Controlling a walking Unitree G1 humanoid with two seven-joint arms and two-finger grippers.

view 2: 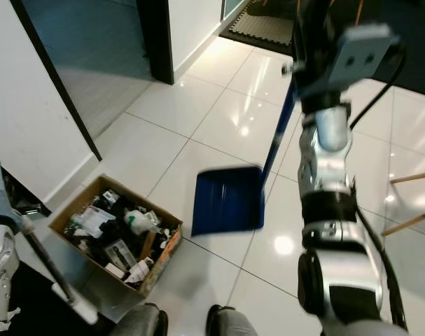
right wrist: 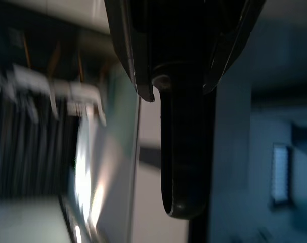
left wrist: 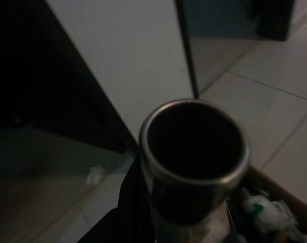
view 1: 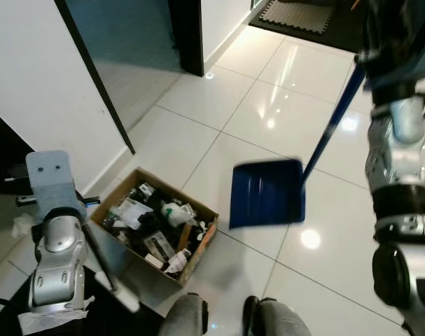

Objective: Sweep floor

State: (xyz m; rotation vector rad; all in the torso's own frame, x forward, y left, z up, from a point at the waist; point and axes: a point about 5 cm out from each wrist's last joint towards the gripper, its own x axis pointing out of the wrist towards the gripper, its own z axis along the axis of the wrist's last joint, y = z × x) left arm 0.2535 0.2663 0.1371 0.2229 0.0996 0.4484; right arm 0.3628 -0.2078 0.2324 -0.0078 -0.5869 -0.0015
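A humanoid robot stands on a glossy white tiled floor (view 1: pixel 268 112), ceiling lights glaring off the tiles, with a blue dustpan (view 1: pixel 267 194) hanging blurred just above the floor ahead of it. The dustpan's long blue handle (view 1: pixel 335 115) slants up to the raised right arm, where the right pincer (right wrist: pixel 186 91) is closed on the dark shaft. To the robot's left an open cardboard box (view 1: pixel 156 224) full of mixed rubbish, wrappers and small bottles, sits on the floor near the foot of a white wall (view 1: pixel 37 91). The left pincer (left wrist: pixel 158 202) is low at the robot's left side, and whether its fingers are closed cannot be told; a metal tube (left wrist: pixel 193 152), its open end facing the wrist camera, stands right before it, and from the pincer a dark pole (view 1: pixel 103 269) slants down past the box's near corner. A crumpled white tissue (view 1: pixel 21 225) lies on the floor by the wall. Further back, a dark door frame (view 1: pixel 187 35) opens onto a shaded room, and a dark mat (view 1: pixel 300 15) lies on the floor at the far end.
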